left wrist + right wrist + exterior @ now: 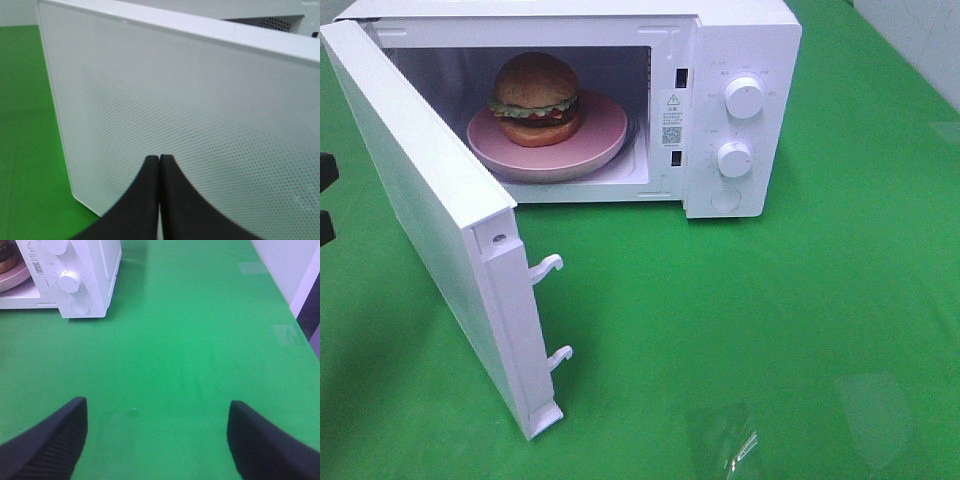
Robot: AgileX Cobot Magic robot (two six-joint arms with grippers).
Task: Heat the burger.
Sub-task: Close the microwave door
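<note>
Two hands, mostly cut off: left hand (159,159) pressed together by the door (200,115), right hand (157,407) spread

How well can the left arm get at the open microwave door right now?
Probably yes: the shut left gripper faces the microwave door on its outer side, close up, with nothing between them.

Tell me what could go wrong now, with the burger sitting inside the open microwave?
1. The shut left gripper faces the outer side of the door; a push might slide the whole microwave across the green table rather than latch it.
2. The pink plate under the burger lies close to the opening, so the closing door might bump it.
</note>
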